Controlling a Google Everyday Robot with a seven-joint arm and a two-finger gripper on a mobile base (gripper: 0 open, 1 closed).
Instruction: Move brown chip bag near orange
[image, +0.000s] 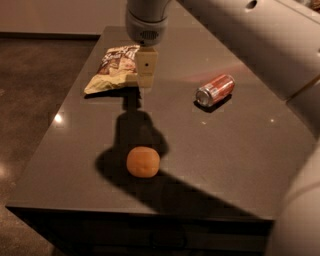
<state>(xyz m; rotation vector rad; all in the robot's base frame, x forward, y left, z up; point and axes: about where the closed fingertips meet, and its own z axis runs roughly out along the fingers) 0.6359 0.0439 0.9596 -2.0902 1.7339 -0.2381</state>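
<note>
- At upper centre, gripper (146, 80) hangs beside brown chip bag (112, 67); jaws' spread cannot be told
- Lower centre, orange (143, 161) lies on worktop (240, 150), well apart

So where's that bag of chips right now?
In the camera view, the brown chip bag lies far left on the table, with the gripper at its right edge; the orange sits well nearer the front edge.

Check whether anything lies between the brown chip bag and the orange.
Nothing visible: only tabletop separates the brown chip bag from the orange. The red can lies aside; the gripper hangs at the bag's edge.
</note>
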